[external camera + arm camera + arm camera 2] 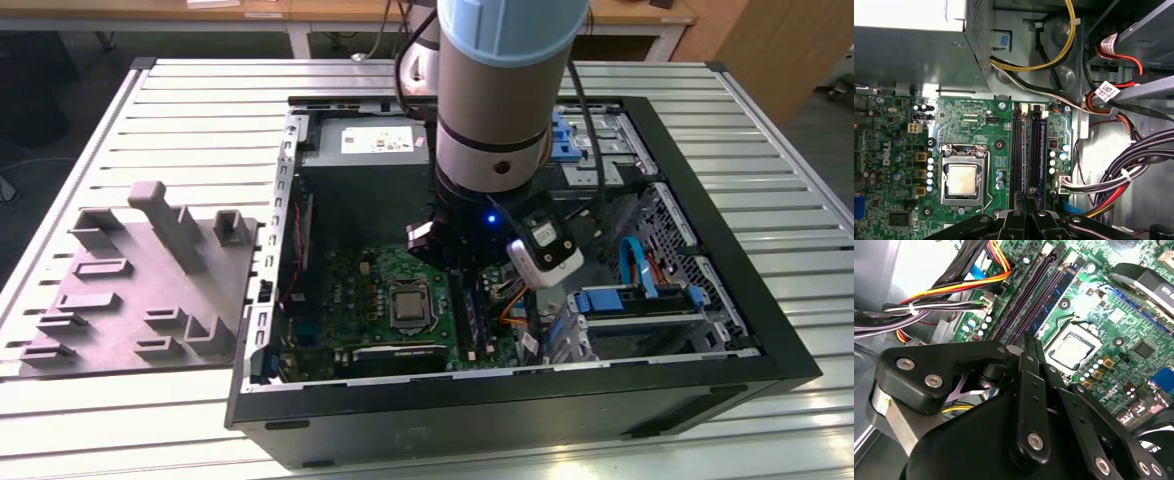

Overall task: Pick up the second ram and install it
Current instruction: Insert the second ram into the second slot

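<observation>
One closed gripper (1026,196) over the memory slots' (1021,145) end.

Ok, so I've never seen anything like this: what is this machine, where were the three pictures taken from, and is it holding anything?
It is a robot arm reaching down into an open computer case, which lies on a slatted metal table. Beside the case, on the exterior view's left, lies a grey moulded tray. The exterior view comes from a camera standing off the arm. Both wrist views come from cameras riding on the arm, looking past its gripper at the green circuit board. The gripper is the arm's black pincer. It is shut, and I see nothing held in it. It hangs over the long memory slots, where one blue-green memory stick is seated. Whether that is the second ram, I cannot tell.
</observation>
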You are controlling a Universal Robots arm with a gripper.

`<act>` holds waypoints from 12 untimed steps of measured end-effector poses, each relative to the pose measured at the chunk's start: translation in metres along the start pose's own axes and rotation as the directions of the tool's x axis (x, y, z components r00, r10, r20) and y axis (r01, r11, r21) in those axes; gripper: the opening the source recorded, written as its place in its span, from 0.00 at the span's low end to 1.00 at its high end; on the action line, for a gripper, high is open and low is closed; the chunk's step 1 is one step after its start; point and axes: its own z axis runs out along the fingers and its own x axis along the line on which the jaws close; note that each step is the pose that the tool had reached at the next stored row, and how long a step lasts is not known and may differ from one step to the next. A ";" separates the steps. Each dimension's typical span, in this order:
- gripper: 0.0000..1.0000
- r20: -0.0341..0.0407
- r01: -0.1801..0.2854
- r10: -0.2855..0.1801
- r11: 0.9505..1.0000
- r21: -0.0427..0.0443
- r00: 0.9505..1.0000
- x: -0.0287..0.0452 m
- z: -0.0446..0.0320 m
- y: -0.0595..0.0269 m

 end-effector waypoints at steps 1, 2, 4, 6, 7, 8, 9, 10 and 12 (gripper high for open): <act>0.11 0.000 0.000 0.000 1.000 0.000 1.000 0.0001 0.0008 -0.0001; 0.11 0.000 0.000 0.000 1.000 0.000 1.000 0.0003 0.0020 -0.0001; 0.11 0.000 0.000 0.000 1.000 -0.001 1.000 0.0006 0.0039 -0.0001; 0.11 0.000 0.000 0.000 1.000 0.000 1.000 0.0007 0.0040 -0.0002; 0.11 0.000 0.000 0.000 1.000 0.000 1.000 0.0007 0.0040 -0.0002; 0.11 0.000 0.000 0.000 1.000 -0.001 1.000 0.0007 0.0044 -0.0002; 0.11 0.000 0.000 0.000 1.000 -0.001 1.000 0.0007 0.0055 -0.0001; 0.11 0.000 0.000 0.000 1.000 -0.001 1.000 0.0008 0.0064 -0.0002; 0.11 0.000 0.000 0.000 1.000 -0.001 1.000 0.0009 0.0083 -0.0003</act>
